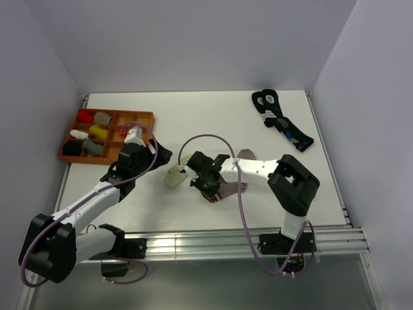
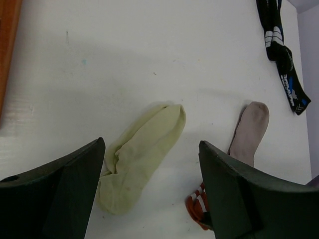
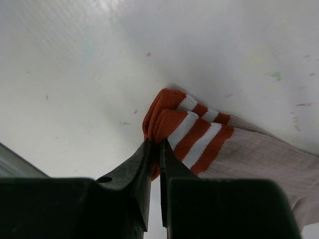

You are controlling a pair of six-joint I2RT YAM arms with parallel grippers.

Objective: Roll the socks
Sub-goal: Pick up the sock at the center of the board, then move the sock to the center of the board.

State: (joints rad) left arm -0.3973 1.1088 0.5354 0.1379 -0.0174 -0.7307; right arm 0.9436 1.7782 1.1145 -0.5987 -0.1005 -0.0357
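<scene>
As black socks (image 1: 282, 121) lie apart, right end effector (image 3: 155, 145) grips taupe sock (image 3: 249, 154), left (image 2: 151, 143) released

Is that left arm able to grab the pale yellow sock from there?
Probably yes. The left gripper hangs open above the pale yellow sock, which lies uncovered on the table; the taupe sock beside it is held by the right gripper.

Right gripper (image 3: 156, 144) clamps tight on the taupe sock (image 3: 259, 159) at its striped cuff (image 3: 197, 134), leg trailing toward four o'clock.
</scene>
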